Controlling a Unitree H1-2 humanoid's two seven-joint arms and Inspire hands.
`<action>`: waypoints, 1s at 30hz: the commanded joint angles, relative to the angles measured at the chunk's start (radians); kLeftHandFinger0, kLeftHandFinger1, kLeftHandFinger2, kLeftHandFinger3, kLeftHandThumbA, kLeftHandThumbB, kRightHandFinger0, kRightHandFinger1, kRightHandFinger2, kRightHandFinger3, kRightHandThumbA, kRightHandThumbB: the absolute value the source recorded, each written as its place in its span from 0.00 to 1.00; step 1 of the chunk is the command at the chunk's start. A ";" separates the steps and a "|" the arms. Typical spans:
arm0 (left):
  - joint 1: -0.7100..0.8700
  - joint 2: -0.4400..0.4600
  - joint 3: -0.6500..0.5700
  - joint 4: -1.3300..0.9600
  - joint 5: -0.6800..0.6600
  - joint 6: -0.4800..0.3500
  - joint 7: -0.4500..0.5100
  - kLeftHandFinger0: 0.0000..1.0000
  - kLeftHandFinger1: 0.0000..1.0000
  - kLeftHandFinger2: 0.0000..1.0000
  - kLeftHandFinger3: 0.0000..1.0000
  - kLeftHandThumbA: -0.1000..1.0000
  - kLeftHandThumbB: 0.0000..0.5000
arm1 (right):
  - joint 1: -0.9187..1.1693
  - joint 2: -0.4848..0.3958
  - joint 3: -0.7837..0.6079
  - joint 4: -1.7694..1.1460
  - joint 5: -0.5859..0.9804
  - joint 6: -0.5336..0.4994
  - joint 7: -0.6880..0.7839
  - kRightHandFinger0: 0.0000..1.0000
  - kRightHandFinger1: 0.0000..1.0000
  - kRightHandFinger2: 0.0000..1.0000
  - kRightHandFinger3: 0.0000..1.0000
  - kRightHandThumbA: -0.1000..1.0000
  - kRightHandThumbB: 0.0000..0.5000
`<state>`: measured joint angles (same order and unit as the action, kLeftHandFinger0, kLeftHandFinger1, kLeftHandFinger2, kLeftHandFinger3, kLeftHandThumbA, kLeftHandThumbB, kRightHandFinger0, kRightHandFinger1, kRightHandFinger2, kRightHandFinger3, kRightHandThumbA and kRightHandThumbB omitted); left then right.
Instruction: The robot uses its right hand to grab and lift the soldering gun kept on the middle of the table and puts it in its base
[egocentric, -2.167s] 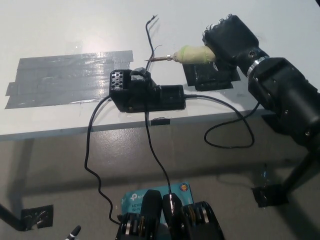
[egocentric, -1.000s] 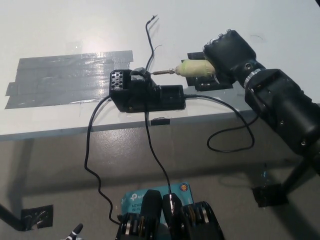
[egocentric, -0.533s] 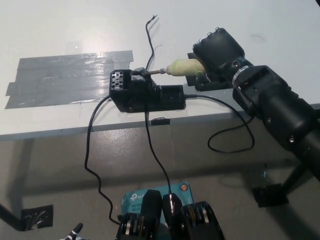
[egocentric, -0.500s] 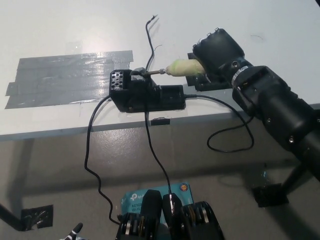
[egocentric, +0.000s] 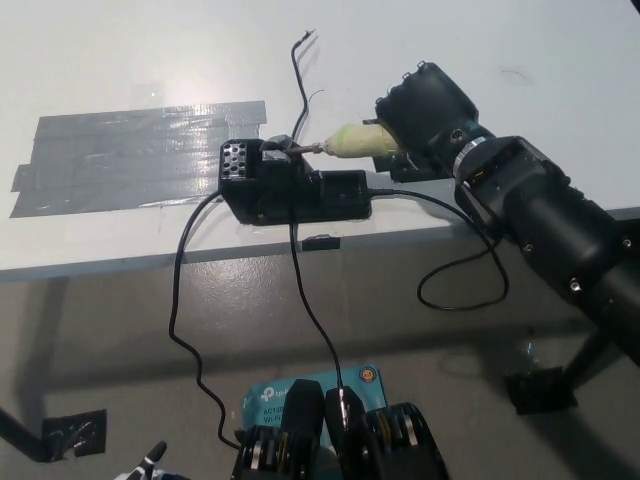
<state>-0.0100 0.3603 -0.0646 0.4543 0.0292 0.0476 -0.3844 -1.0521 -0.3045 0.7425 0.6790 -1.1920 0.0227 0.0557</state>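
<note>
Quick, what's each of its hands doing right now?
Right hand: shut on the soldering gun, tip at the base.
Left hand: barely visible, cannot tell.

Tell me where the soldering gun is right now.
In the head view, the soldering gun is right of centre over the table, held in the right robot hand, tip at the black base.

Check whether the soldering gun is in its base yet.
Not seated: the right robot hand holds the soldering gun level, its tip at the base's holder opening.
</note>
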 joint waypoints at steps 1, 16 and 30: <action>0.000 0.017 0.006 -0.025 -0.007 0.013 0.003 0.00 0.00 0.26 0.63 1.00 1.00 | -0.074 0.017 -0.002 -0.024 -0.032 0.030 -0.010 0.00 0.00 0.39 0.31 0.00 0.00; -0.003 0.019 0.000 -0.042 -0.004 0.020 -0.003 0.00 0.01 0.31 0.63 1.00 1.00 | -0.108 0.045 0.003 -0.006 -0.033 0.017 -0.009 0.00 0.00 0.39 0.21 0.00 0.15; -0.006 0.005 -0.003 -0.051 -0.003 0.035 0.004 0.00 0.00 0.32 0.65 1.00 1.00 | -0.051 0.042 0.031 0.004 -0.071 0.040 -0.026 0.00 0.00 0.30 0.13 0.07 0.11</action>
<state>-0.0133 0.3568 -0.0675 0.4304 0.0294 0.0736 -0.3843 -1.0675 -0.2541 0.7698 0.7074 -1.2365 0.0357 0.0330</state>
